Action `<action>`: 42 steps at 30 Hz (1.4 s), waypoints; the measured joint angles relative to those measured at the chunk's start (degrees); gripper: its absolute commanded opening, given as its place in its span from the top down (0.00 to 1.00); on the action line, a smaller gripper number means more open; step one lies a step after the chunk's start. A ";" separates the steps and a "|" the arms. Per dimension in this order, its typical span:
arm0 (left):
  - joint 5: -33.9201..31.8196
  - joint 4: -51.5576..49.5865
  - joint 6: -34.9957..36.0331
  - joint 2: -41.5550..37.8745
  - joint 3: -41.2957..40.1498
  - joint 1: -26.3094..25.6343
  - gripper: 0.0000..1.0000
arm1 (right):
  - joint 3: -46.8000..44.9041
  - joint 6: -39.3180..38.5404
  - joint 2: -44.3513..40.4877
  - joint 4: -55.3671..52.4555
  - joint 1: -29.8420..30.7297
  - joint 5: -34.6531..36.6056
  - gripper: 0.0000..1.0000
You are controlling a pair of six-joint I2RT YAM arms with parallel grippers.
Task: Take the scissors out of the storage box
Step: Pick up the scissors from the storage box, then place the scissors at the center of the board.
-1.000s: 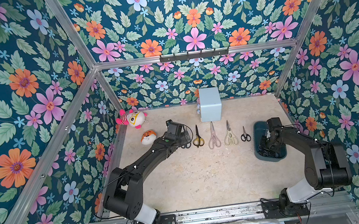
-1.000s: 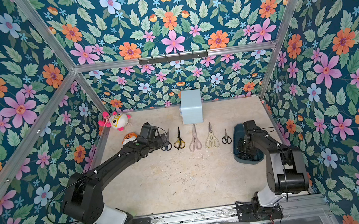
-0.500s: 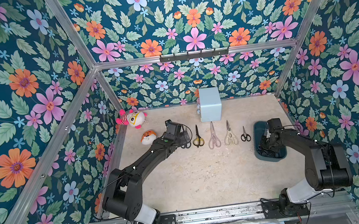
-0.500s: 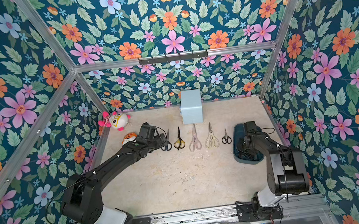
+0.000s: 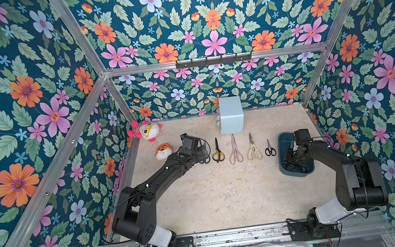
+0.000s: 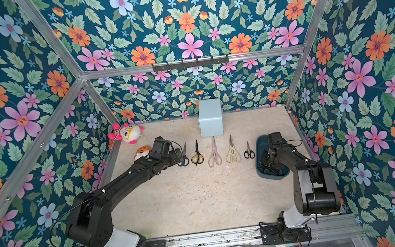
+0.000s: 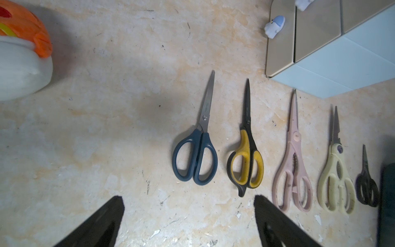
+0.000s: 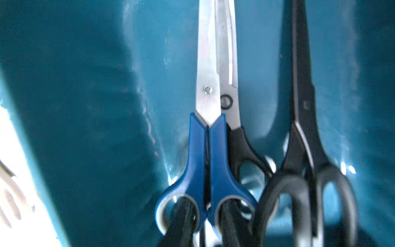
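Directions are read on the table (image 5: pixel 226 202) from the arm bases; 12 o'clock is the far wall.

1. Right pincer (image 8: pixel 206 203): it is inside the box (image 5: pixel 297 174), which stands at the table's 3 o'clock edge. Its fingers (image 8: pixel 229 220) sit in the 2 handle loops of the blue scissors (image 8: pixel 205 154) and are closed on the bars between the loops.
2. Box contents: the blue scissors lie on a black pair (image 8: pixel 241 145). An all-black pair (image 8: pixel 303 128) lies alongside.
3. Left pincer (image 7: pixel 187 196): it is wide open and holds nothing. It is near the handles of the navy scissors (image 6: pixel 183 156) without touching them.
4. Row on the table, from 9 to 3 o'clock: navy scissors, yellow scissors (image 5: pixel 217 153), pink shears (image 5: pixel 235 151), cream shears (image 5: pixel 253 149), small scissors (image 5: pixel 269 149). All 5 are closed, with tips to 12 o'clock. The small scissors lie just beside the box.
5. Behind the row at 12 o'clock: a pale cube (image 5: pixel 231 118).
6. At 10 o'clock: a tiger toy (image 5: pixel 163 151). Farther back is a striped plush (image 5: pixel 146 131), at the wall.
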 measured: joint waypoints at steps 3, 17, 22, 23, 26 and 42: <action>0.59 0.42 -0.13 0.11 -0.31 0.48 0.01 | 1.46 -0.13 -1.38 -1.66 0.00 0.00 1.00; 2.05 1.66 -0.59 -0.09 -2.05 2.19 0.01 | 5.44 -0.50 -3.74 -6.27 0.00 -1.53 1.00; 2.47 2.16 -1.95 -0.70 -3.48 2.95 0.01 | 4.87 0.76 -8.17 -7.37 0.28 -2.97 1.00; 2.73 2.40 -2.36 -0.94 -3.96 3.19 0.01 | 4.50 1.11 -9.42 -7.58 0.63 -3.10 1.00; 3.48 2.99 -3.54 -1.84 -5.31 3.69 0.01 | 3.43 2.86 -13.35 -8.11 3.67 -3.85 1.00; 6.19 3.48 -9.20 -8.92 -12.24 5.77 0.01 | 0.07 20.35 -12.02 3.69 43.04 -3.76 1.00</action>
